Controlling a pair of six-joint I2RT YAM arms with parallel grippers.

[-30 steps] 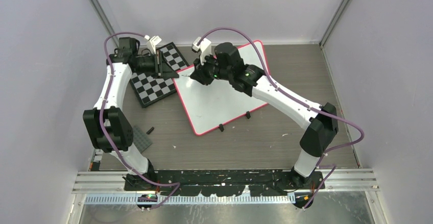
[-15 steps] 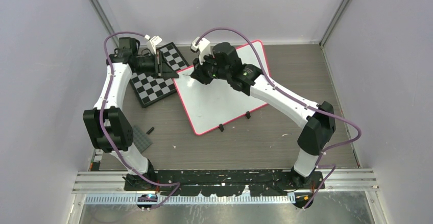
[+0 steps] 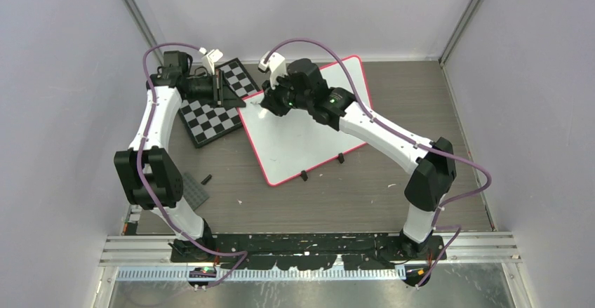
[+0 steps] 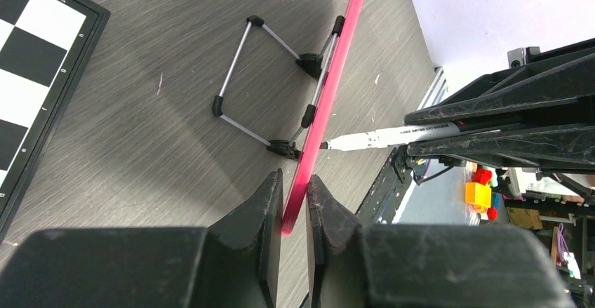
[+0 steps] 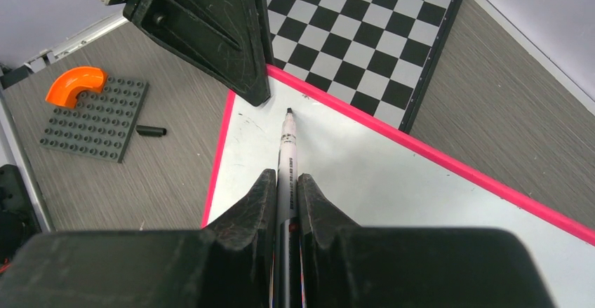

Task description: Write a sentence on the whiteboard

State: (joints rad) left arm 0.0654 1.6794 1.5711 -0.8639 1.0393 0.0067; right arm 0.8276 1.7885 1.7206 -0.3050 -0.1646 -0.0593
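**A:** What's the setting?

**B:** A grey wood-grain counter closed in by pale walls. The whiteboard sits in the middle of it, turned at an angle. Its pink-red frame shows all round, and its two black feet are on the near edge.

**A:** What is beside it?

**B:** A black-and-white chessboard on its left. The whiteboard's far-left edge overlaps the chessboard's right side. Nearer the arm bases lies a grey studded plate with an orange curved piece on it. A small black cap lies on the counter just beside the plate.

**A:** Where is the left arm?

**B:** It reaches over the chessboard to the whiteboard's far-left corner. The left jaws stand narrow, pinched on the pink frame with one finger on each side. The left wrist view shows the board edge-on, with a thin wire stand joined to the frame.

**A:** And the right arm?

**B:** It stretches across the board toward the same corner. The right jaws are closed round a white marker, which runs straight out between the fingers.

**A:** Is the tip on the board?

**B:** It points at the white face close to the corner, just short of the left jaws. In the left wrist view the tip seems to meet the surface. There are a few faint dark specks on the white near it, too small to read.
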